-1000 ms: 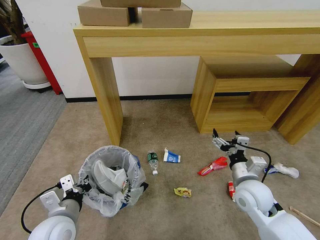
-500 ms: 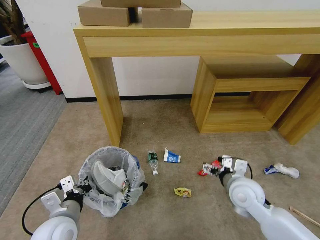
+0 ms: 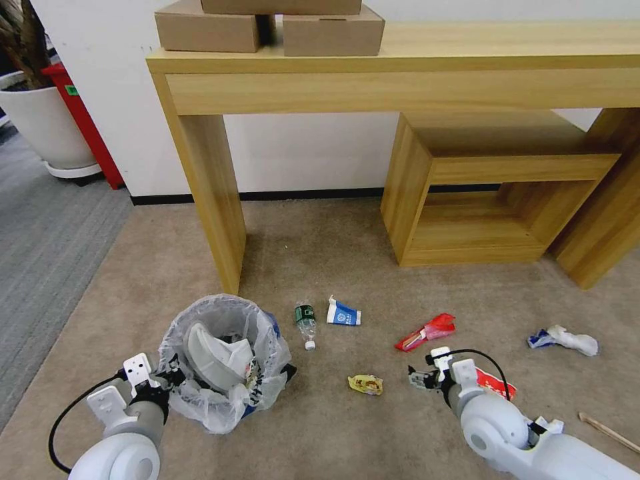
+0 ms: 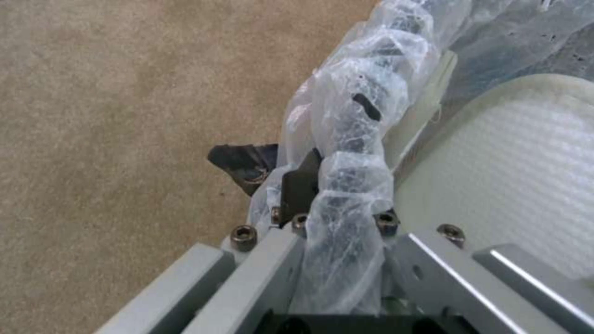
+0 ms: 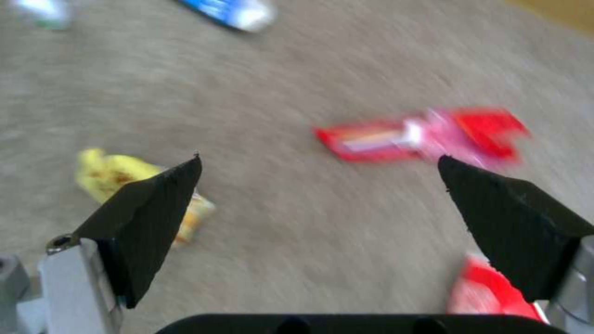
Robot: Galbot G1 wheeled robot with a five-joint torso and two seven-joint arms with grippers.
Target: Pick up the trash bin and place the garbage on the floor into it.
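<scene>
While our left gripper (image 3: 175, 377) stays clenched on the bagged rim of the trash bin (image 3: 223, 360), our right gripper (image 3: 419, 380) hangs low over the carpet (image 3: 320, 427) with its fingers spread wide and nothing between them. In the left wrist view the crinkled plastic bag (image 4: 352, 153) runs straight between our dark fingers (image 4: 244, 162), pinched there, with a white slipper (image 4: 513, 185) lying inside the bin just beside it. From the head view the bin sits on the beige floor near the front leg of the wooden desk (image 3: 213, 200), tilted a little toward us, the slipper (image 3: 210, 353) filling much of its mouth.

Our right gripper is between the yellow wrapper (image 3: 365, 384) and a red wrapper (image 3: 495, 385) that lies close to our right wrist. Through the right wrist camera we see the two black fingertips (image 5: 155, 204) well apart, the yellow wrapper (image 5: 118, 174) partly behind one of them, a long red wrapper (image 5: 421, 134) farther ahead on the carpet, and another red piece (image 5: 489, 292) near the other fingertip.

Farther out on the floor lie a small plastic bottle (image 3: 305, 323) and a blue-white carton (image 3: 343, 313) side by side, the long red wrapper (image 3: 425, 331), a crumpled tissue (image 3: 565, 339) off to the right, and a wooden stick (image 3: 608, 432) at the right edge. Cardboard boxes (image 3: 267, 27) rest on the desk top.
</scene>
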